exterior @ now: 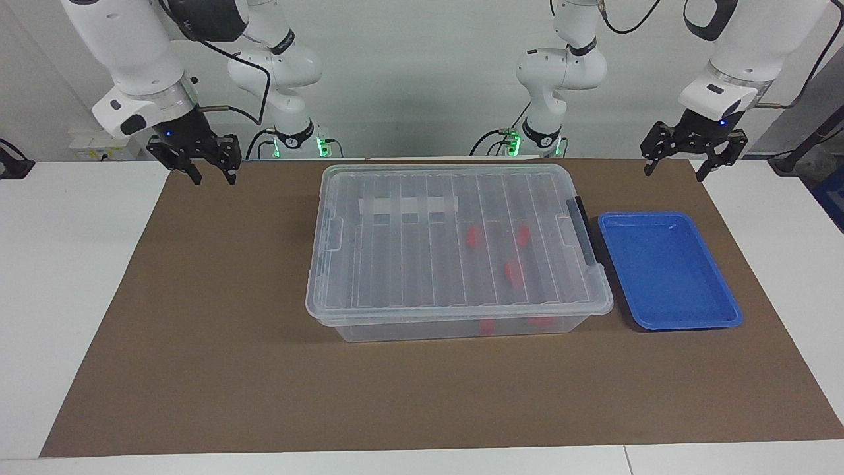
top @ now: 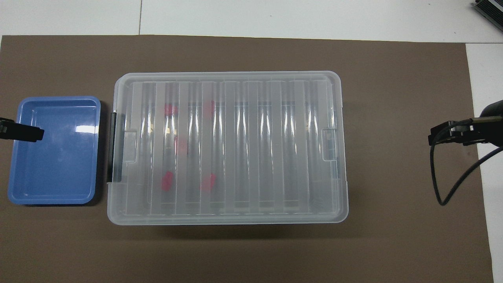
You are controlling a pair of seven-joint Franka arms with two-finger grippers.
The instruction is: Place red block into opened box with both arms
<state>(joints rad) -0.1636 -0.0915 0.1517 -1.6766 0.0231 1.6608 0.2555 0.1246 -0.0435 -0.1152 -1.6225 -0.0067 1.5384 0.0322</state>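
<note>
The box [exterior: 455,244] [top: 228,147], a clear tub, stands mid-mat with its ribbed lid lying flat on it. Several red blocks show through the lid, among them one [exterior: 472,239] [top: 180,145] near the middle. My right gripper [exterior: 213,177] [top: 452,133] hangs open and holds nothing, over the mat's edge at the right arm's end, well apart from the box. My left gripper [exterior: 674,173] [top: 23,133] is also open and holds nothing, raised over the blue tray's edge; this arm waits.
A shallow blue tray [exterior: 669,270] [top: 55,151] with nothing in it sits beside the box's black handle [exterior: 583,231], toward the left arm's end. A brown mat [exterior: 217,343] covers the white table.
</note>
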